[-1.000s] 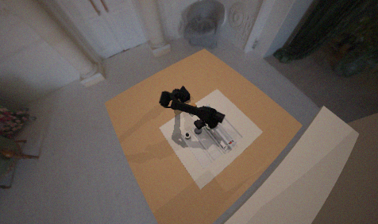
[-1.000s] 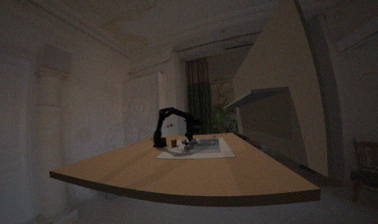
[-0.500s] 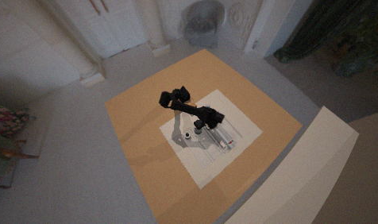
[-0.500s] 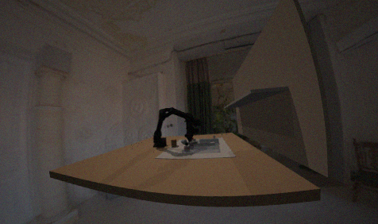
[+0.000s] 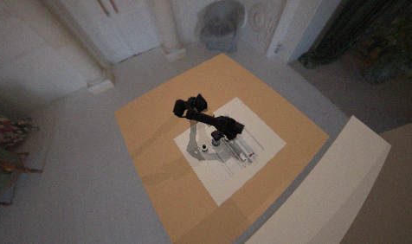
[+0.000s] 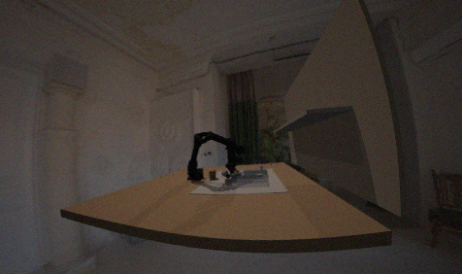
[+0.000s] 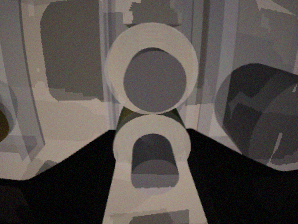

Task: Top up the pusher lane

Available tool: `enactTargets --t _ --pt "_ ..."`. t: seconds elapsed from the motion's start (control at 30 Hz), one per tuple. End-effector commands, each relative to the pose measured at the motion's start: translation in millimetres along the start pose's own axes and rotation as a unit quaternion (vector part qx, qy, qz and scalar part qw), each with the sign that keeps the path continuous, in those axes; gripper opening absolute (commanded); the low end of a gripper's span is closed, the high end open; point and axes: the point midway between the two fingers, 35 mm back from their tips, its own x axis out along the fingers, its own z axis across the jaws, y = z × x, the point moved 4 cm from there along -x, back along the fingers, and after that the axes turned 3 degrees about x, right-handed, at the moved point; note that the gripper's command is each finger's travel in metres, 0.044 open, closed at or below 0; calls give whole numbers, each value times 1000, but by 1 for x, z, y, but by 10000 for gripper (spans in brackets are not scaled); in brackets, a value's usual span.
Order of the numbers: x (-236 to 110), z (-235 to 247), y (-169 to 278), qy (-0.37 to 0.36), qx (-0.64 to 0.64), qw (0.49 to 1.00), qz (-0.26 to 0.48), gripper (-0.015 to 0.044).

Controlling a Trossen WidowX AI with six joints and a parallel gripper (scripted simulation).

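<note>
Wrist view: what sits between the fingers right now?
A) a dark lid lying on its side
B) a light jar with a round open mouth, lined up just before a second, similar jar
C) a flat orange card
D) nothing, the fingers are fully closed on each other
B: the gripper is shut on the light jar, its dark fingers flanking it, with the second jar directly beyond it.

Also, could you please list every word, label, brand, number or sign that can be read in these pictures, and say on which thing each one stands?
None can be read.
Pale round-rimmed jar between the black gripper fingers: no label shows.
Second pale jar ahead of it: no label shows.
Small red mark on the grey lane fixture: too small to read.
</note>
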Motion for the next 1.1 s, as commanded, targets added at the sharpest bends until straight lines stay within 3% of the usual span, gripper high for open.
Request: enactTargets --t 0.0,1.07 --pt "0 -2 -2 4 4 1000 -7 0" --pt "0 0 6 4 4 1000 -7 0"
